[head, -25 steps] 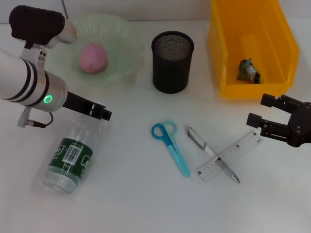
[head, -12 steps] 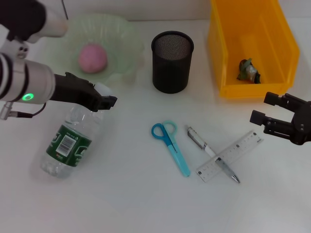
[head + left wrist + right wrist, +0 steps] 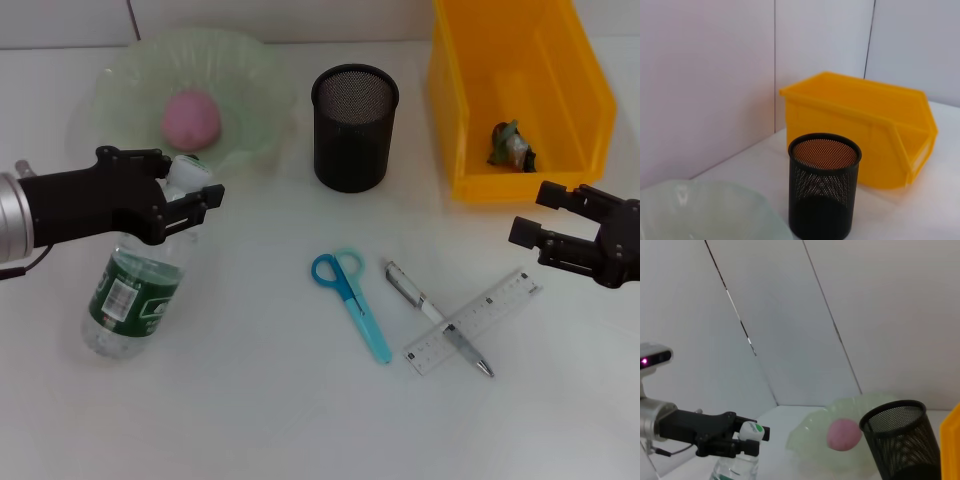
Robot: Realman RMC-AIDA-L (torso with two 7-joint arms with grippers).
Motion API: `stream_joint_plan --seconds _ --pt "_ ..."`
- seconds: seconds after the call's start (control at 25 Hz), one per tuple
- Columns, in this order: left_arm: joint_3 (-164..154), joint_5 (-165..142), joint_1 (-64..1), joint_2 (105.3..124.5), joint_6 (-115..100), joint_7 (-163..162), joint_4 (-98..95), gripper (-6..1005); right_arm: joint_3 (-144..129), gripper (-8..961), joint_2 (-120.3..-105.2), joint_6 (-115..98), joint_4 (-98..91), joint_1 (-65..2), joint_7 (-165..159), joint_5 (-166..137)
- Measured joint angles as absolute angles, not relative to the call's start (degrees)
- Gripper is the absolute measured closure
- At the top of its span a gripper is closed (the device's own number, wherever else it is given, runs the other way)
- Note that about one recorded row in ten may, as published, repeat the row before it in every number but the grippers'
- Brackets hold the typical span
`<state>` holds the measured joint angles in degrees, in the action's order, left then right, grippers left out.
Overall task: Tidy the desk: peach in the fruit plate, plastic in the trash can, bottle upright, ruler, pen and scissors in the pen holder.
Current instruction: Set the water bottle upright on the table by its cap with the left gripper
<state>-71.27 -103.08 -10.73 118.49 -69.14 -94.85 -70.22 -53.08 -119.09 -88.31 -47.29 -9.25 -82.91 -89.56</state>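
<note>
My left gripper (image 3: 190, 178) is shut on the neck of the clear bottle with a green label (image 3: 130, 295), just below its white cap. The bottle is tilted, with its base on the table. Both also show in the right wrist view, the gripper (image 3: 747, 435) around the bottle's (image 3: 737, 467) neck. The pink peach (image 3: 192, 118) lies in the green fruit plate (image 3: 250, 100). The blue scissors (image 3: 350, 300), the pen (image 3: 437, 316) and the clear ruler (image 3: 480, 315) lie on the table in front of the black mesh pen holder (image 3: 354, 128). My right gripper (image 3: 533, 213) is open and empty, right of the ruler.
The yellow bin (image 3: 447, 110) at the back right holds a crumpled plastic scrap (image 3: 511, 145). The left wrist view shows the pen holder (image 3: 824, 190), the bin (image 3: 865, 125) and the plate's rim (image 3: 715, 210) against a white wall.
My left arm has swung and risen higher, gripping the bottle's neck. The neck has risen and turned toward the plate. The right gripper has barely moved.
</note>
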Motion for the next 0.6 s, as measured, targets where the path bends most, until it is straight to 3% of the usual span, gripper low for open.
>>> stream_joint_plan --seconds 0.6 --pt "-63.0 -91.0 -10.6 118.35 -73.7 -80.3 -59.2 548 -53.0 127 -119.09 -89.9 -48.0 -10.3 -84.7 -89.6"
